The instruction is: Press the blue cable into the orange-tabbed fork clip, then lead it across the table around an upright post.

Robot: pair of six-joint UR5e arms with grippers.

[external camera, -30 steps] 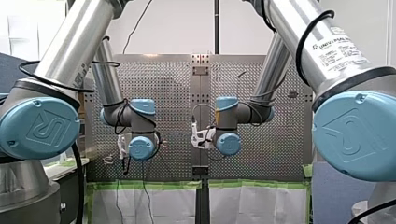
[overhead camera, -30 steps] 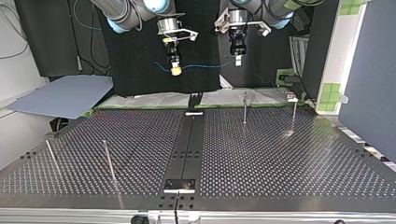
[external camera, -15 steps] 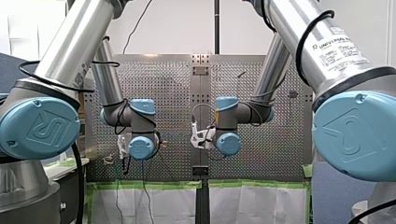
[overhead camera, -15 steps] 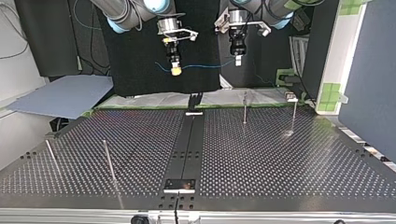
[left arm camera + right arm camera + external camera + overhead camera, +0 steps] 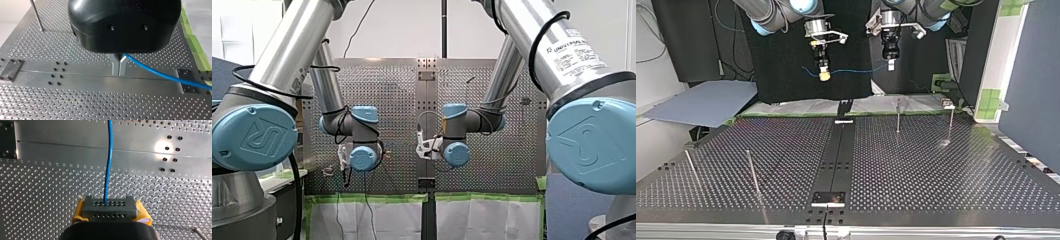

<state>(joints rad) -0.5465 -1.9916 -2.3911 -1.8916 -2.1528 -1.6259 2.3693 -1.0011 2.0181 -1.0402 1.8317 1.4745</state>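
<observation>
One blue cable (image 5: 160, 73), pinched between left fingers (image 5: 115, 66)

Robotics lab, perforated metal table (image 5: 946, 170), green tape (image 5: 992, 102), black backdrop (image 5: 781, 75)

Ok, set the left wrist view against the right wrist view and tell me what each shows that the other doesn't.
Only the left wrist view: my left gripper with its metal fingers shut on the blue cable, an upright post beyond it, and green tape along the table's edge. Only the right wrist view: my right gripper and its yellow pads, the cable leading out ahead from between them. Both: the blue cable, the perforated table and its plain centre strip.
</observation>
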